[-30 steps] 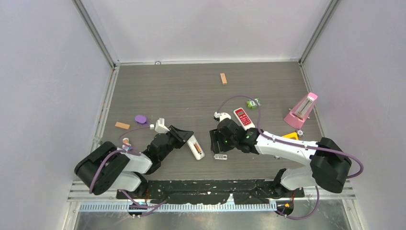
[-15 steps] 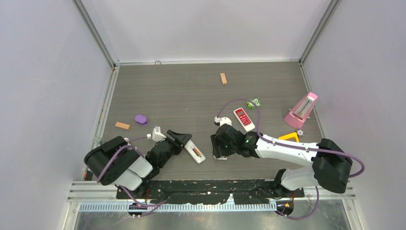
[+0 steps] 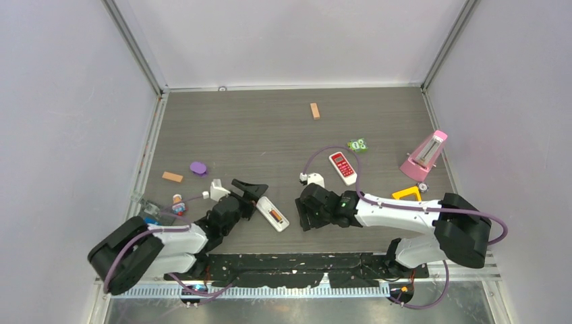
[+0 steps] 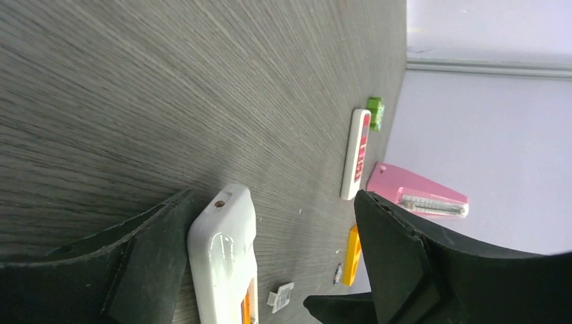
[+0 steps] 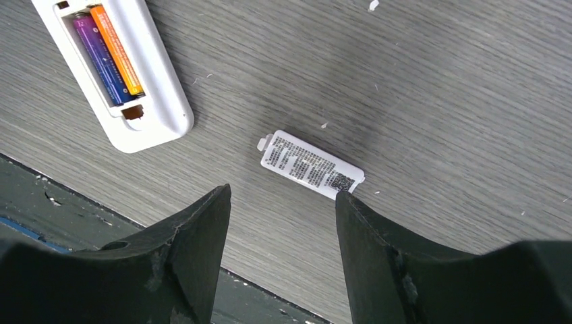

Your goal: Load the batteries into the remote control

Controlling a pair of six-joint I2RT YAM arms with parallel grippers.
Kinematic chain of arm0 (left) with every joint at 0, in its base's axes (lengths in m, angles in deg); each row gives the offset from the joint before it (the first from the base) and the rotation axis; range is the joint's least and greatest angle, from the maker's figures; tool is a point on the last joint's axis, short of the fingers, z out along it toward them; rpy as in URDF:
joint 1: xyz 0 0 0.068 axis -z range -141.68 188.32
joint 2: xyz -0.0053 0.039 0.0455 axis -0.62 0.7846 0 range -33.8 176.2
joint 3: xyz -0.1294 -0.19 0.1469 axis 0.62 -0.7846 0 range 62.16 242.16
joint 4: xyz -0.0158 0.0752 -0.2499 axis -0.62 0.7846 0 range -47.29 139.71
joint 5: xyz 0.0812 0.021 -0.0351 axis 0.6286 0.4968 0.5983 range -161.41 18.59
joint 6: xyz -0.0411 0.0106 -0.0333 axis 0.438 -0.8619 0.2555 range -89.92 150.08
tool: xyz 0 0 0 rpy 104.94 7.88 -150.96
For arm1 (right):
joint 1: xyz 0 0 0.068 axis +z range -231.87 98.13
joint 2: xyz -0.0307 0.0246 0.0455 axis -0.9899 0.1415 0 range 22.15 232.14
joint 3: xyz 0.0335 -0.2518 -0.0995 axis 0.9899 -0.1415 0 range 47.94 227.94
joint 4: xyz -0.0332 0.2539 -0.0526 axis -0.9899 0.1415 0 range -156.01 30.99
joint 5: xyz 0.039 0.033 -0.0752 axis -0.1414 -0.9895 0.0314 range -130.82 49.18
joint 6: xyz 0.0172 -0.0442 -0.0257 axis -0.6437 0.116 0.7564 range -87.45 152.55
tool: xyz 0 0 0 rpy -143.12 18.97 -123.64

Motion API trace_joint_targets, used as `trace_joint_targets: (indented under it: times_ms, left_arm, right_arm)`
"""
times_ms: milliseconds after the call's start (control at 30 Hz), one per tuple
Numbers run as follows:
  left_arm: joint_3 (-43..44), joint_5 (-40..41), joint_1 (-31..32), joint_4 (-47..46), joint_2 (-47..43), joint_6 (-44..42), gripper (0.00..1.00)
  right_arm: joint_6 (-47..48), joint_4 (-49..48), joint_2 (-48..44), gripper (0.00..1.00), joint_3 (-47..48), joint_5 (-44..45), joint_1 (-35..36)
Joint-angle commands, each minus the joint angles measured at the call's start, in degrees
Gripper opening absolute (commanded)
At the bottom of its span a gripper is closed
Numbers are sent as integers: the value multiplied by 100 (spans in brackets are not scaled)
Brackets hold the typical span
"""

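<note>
The white remote control (image 3: 274, 214) lies back up on the table with its battery bay uncovered. Both batteries sit side by side in the bay, the purple one (image 5: 100, 59) and the orange one (image 5: 119, 50). My left gripper (image 3: 253, 194) is open at the remote's far end. In the left wrist view one finger (image 4: 145, 260) rests against the remote's side (image 4: 222, 263) and the other stands well away. My right gripper (image 5: 283, 197) is open and empty, just short of the loose white labelled battery cover (image 5: 311, 165).
A red-faced remote (image 3: 342, 167), a green item (image 3: 357, 144), a pink metronome (image 3: 425, 154) and a yellow piece (image 3: 407, 193) lie to the right. Wooden blocks (image 3: 314, 111) (image 3: 172, 177) and a purple disc (image 3: 197, 167) lie farther off. The black front rail (image 5: 40, 216) runs close below the right gripper.
My left gripper has gone from shut to open, and the left arm has drawn back to the left. The remote shifted slightly left. The right gripper slid a little toward the front edge.
</note>
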Motion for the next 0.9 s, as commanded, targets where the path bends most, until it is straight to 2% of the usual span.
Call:
trace_joint_targets:
  times_ms: [0, 200, 300, 467, 533, 567, 600, 667, 800, 867]
  left_arm:
    - [664, 479, 26, 3654, -900, -250, 89]
    - [1288, 969, 25, 6246, -1781, 269, 95]
    - [1598, 1199, 29, 7082, -1995, 256, 97]
    - [1640, 1389, 26, 7174, -2344, -104, 95]
    - [1709, 1449, 26, 7194, -2490, -342, 94]
    - [1732, 1470, 26, 7215, -2561, -471, 93]
    - [1746, 1484, 26, 7188, -2641, -591, 92]
    - [1753, 1437, 31, 7025, -2786, -987, 87]
    - [1774, 1263, 27, 6967, -2997, -1562, 73]
    - [1796, 1251, 24, 7050, -3142, -1747, 72]
  right_arm:
    - [-264, -30, -29, 63, 61, 240, 26]
    - [-326, 281, -168, 58, 133, 52, 59]
    - [-300, 263, -394, 58, 49, -48, 63]
    - [-191, 176, -284, 54, 238, -257, 135]
    - [-242, 36, -203, 47, 249, -424, 168]
    - [-262, -31, -148, 39, 216, -503, 176]
    - [-297, -32, -76, 35, 205, -509, 173]
    - [-372, -18, -7, 27, 134, -440, 178]
    - [-371, -84, 40, 23, 14, -439, 182]
    - [-196, -298, 48, 22, 67, -764, 236]
